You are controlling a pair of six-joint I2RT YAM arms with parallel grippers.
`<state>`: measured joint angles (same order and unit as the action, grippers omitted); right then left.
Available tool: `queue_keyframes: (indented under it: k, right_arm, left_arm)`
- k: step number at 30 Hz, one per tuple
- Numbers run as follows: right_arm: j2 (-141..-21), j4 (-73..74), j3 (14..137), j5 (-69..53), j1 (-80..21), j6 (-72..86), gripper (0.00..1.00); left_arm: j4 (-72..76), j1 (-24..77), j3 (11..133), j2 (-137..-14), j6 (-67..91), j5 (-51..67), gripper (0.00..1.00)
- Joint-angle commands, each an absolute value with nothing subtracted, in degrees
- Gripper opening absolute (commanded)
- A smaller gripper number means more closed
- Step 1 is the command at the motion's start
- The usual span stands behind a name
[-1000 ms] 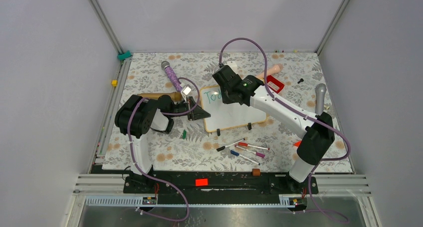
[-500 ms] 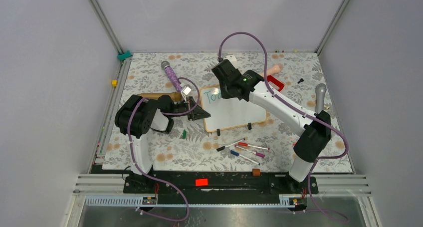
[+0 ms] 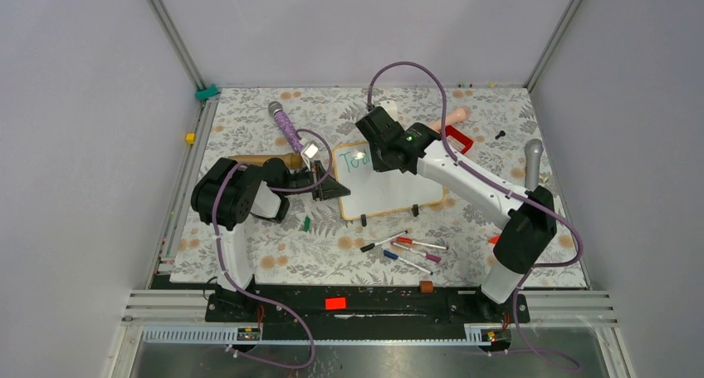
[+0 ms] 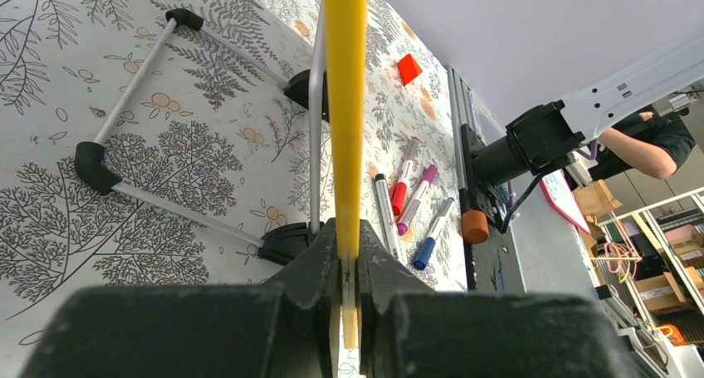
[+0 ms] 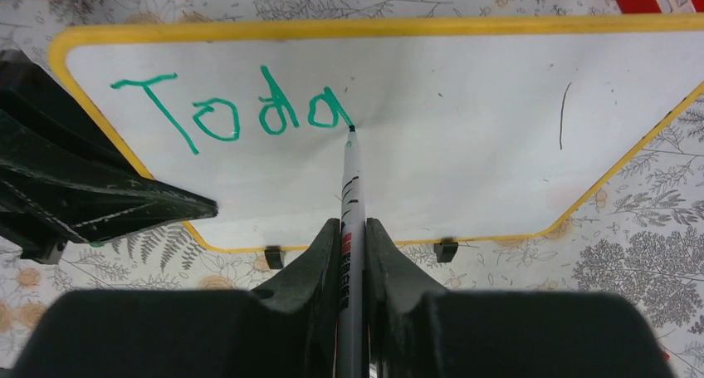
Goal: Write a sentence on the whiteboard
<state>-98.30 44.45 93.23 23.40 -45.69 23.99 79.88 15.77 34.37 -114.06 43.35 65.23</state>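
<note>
A small wood-framed whiteboard [image 5: 465, 170] sits mid-table on a floral cover. The left gripper [image 4: 347, 245] is clamped tight on the board's left edge, steadying it. The right gripper [image 5: 352, 228], over the board's upper left, is closed around a marker [image 5: 351, 187], whose tip touches the white surface. The sentence [image 5: 237, 112] so far reads only "Toda" in green, near the board's top left corner, with the tip at the foot of the last letter.

Most of the writing seems yet to come. The letters are large, so the words could run out of room on the board. Pressing too hard could slide or tip the board, since the left jaws hold just a thin strip of frame. Too light a touch would leave gaps in the strokes.

From above, the right wrist hides the end of the writing. The left wrist camera sees the board only edge-on. The board's right end is cut off in the right wrist view, where a thin dark line [image 5: 562, 116] could be a mark or a scratch. Several loose markers [image 3: 407, 249] lie just in front of the board.
</note>
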Motion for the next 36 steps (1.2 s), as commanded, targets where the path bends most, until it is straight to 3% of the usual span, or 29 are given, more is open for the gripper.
queue_keyframes:
  k: [1,17,36]
  right_arm:
    - [-96.2,43.6,90.0,24.7,-44.8,25.4,0.0]
    - [-92.1,42.3,92.6,25.0,-44.7,24.1,0.0]
    - [-97.4,42.4,96.9,24.3,-42.6,23.0,0.0]
  left_arm:
    - [84.8,16.0,34.6,-112.0,42.5,68.7,0.0]
    - [84.8,16.1,34.6,-111.9,42.4,68.7,0.0]
    - [84.8,16.0,34.5,-112.0,42.4,68.6,0.0]
